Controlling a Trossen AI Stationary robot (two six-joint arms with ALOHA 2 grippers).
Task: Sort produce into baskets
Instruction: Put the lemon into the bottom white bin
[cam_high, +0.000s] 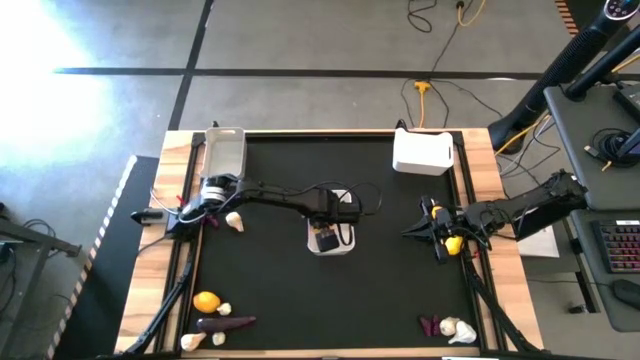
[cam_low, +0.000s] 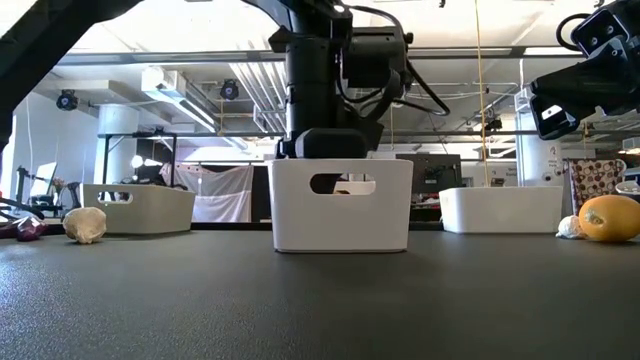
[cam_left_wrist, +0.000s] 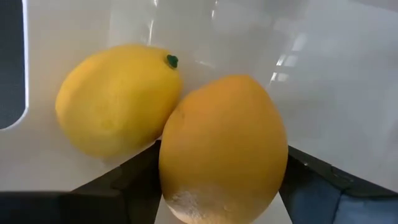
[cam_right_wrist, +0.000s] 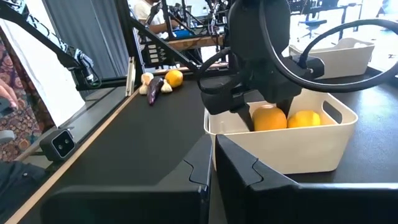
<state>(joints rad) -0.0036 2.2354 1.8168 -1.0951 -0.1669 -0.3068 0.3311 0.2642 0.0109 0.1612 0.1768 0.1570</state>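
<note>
Where the left arm dips into the middle white plastic basket (cam_high: 331, 243), we find its left gripper (cam_right_wrist: 272, 111) with the dark fingers (cam_left_wrist: 134, 180) spread either side of a round orange toy fruit (cam_left_wrist: 222, 146), which sits between them; whether they press on it or stand just clear we cannot tell. Touching that fruit, on the basket floor beside it, lies a yellow lemon-shaped toy fruit (cam_left_wrist: 118, 99) with a green stem dot. Farther from this gripper, the right gripper (cam_high: 440, 232) hangs over the black table mat (cam_high: 280, 290) with its fingers closed together. Beyond them, an orange round fruit (cam_high: 206, 301), a dark purple elongated vegetable (cam_high: 226, 323) and small white garlic-like bulbs (cam_high: 194, 341) lie near the left front corner. Another white basket (cam_high: 423, 152) and a grey-translucent basket (cam_high: 223, 152) stand along the far edge.
</note>
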